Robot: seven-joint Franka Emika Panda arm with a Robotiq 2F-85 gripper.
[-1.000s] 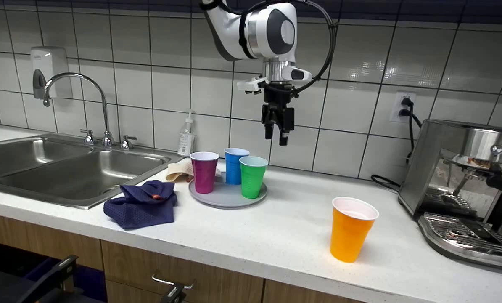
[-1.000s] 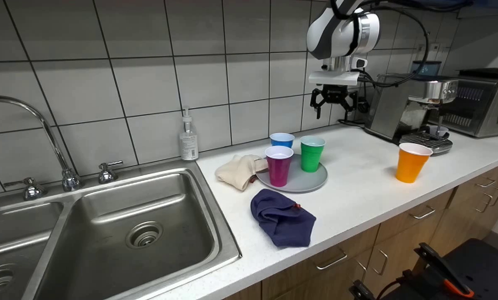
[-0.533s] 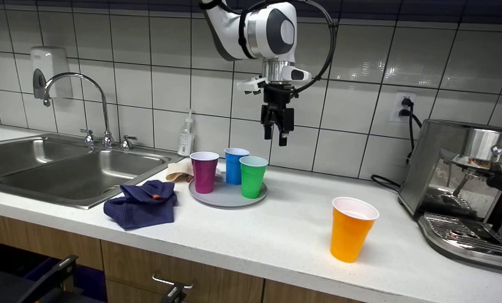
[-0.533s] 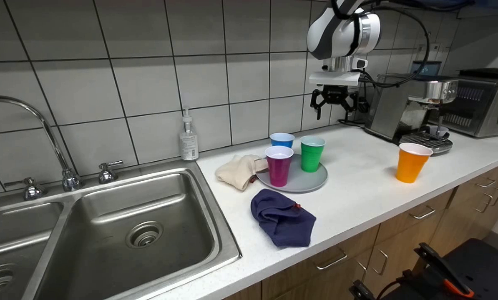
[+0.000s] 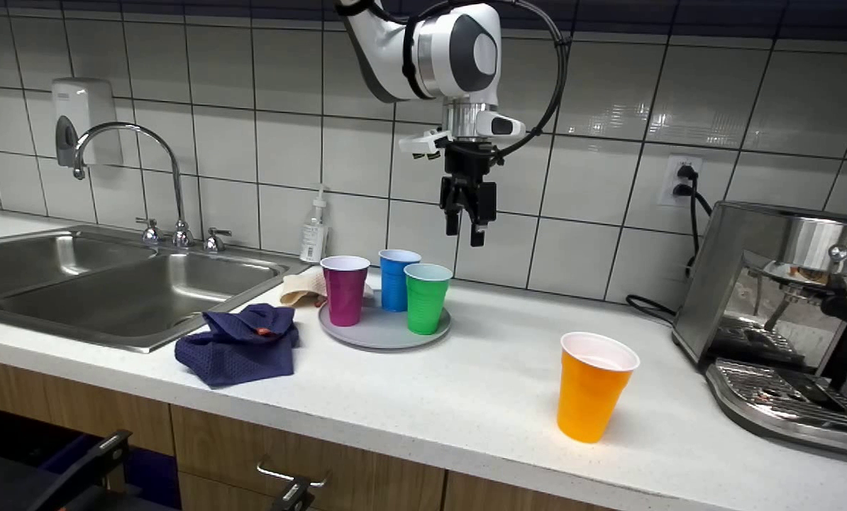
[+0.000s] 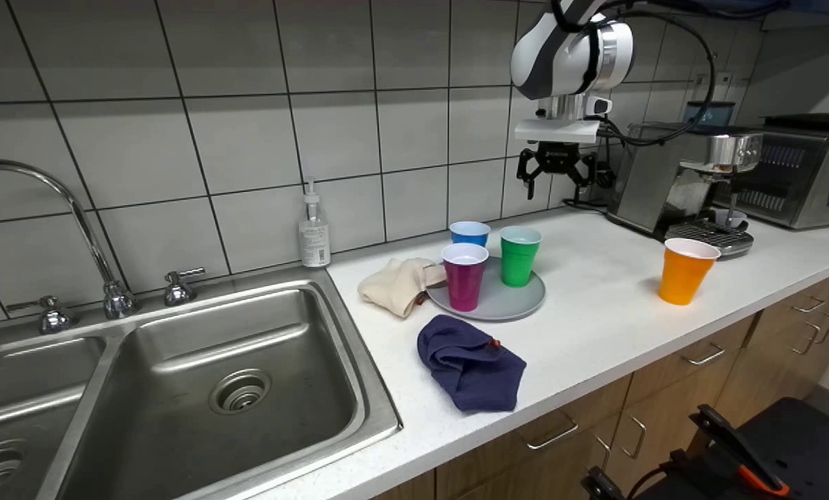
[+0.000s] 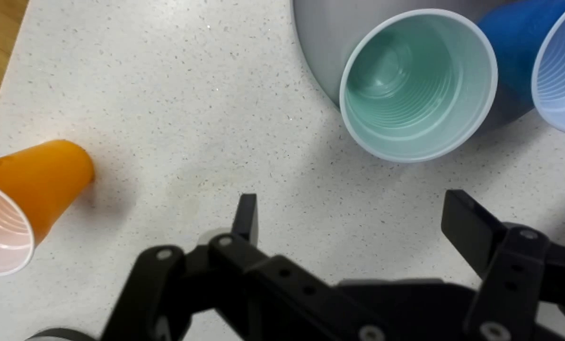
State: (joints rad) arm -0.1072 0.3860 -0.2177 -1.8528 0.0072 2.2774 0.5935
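Nothing is visibly shifting since the frames of a second ago: arm (image 5: 459,57) and surroundings are keeping their places. The hand (image 7: 352,208) is hanging above the tabletop (image 5: 480,397), pointing down and released, its two fingers (image 7: 247,219) standing wide apart with the speckled tabletop showing between them in the wrist view. It is hanging higher than the cup rims. Nearest to it, the green cup (image 5: 425,301) is standing upright on the plate (image 5: 384,331), on the side toward the hand. The blue cup (image 5: 394,287) and the purple cup (image 5: 345,294) are sharing that plate, also upright, all three standing apart from one another. The orange cup (image 5: 591,394) is standing upright on the tabletop near its front edge, well apart from the plate. A navy cloth (image 6: 473,371) is lying bunched between the plate and the front edge. A beige cloth (image 6: 395,285) is lying on the sink side; I cannot tell whether it is touching the plate. A bottle (image 6: 314,242) is standing at the back corner of the sink (image 6: 376,403). The coffee machine (image 6: 645,184) is standing beyond the hand in an exterior view.
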